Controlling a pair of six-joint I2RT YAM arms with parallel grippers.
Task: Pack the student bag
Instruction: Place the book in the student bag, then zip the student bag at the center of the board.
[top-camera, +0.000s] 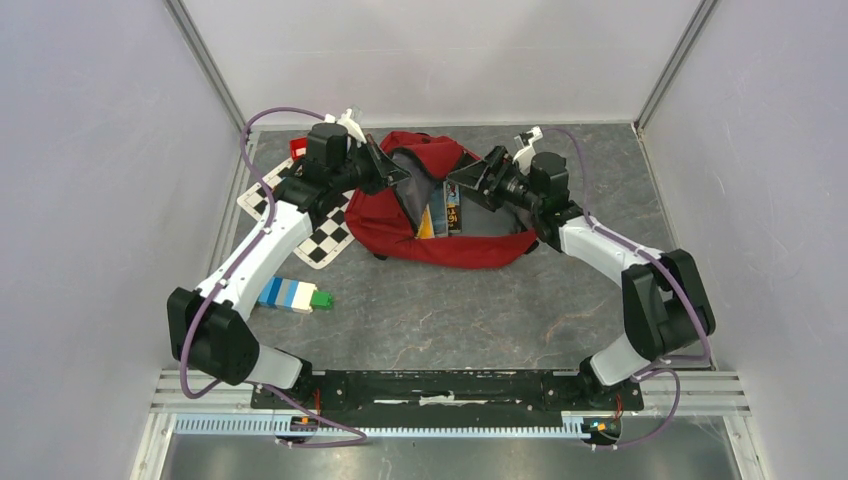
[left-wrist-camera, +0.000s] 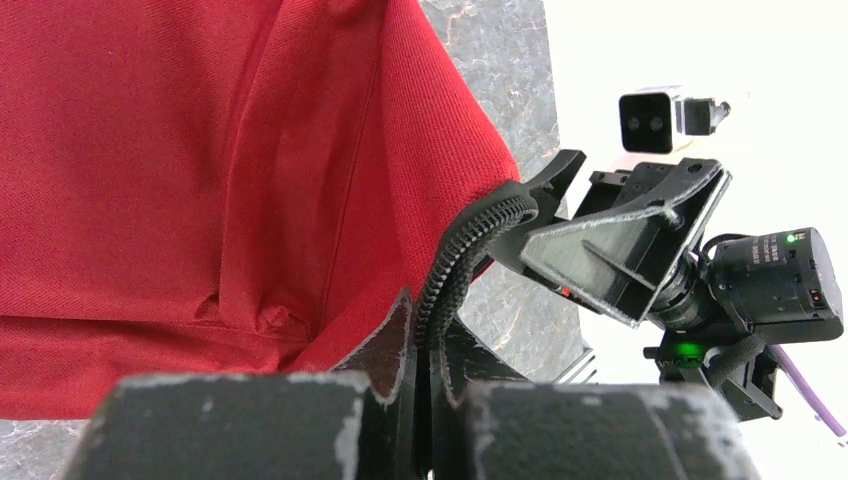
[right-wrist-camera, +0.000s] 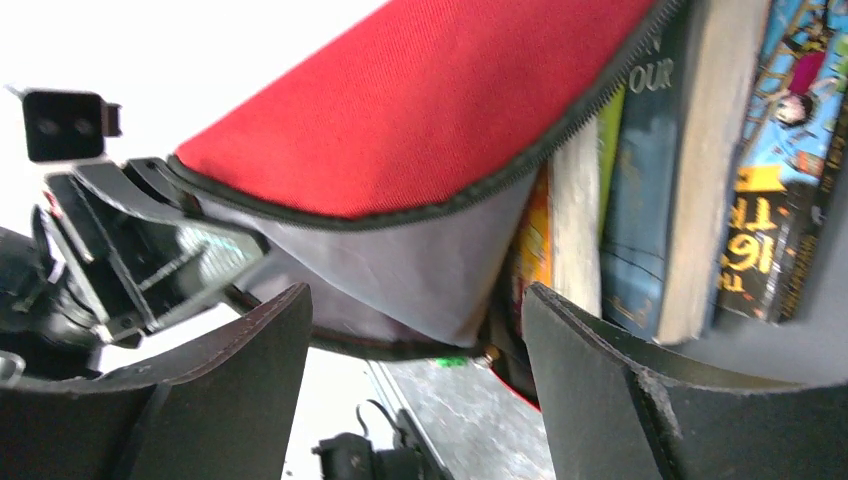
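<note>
Soft bag (top-camera: 440, 250) by the far edge, likely heavy with books (right-wrist-camera: 640, 200), is best held at its zipper rim (left-wrist-camera: 452, 258): left gripper (left-wrist-camera: 425, 345) pinches it, right gripper (right-wrist-camera: 415, 310) gapes

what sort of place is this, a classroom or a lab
Most likely a robot lab test cell, not a classroom: plain pale wall panels box in a grey stone-look tabletop, two white-and-black robot arms are bolted at its near edge, and a black-and-white checkerboard sheet lies beside the dark-red fabric backpack.
</note>
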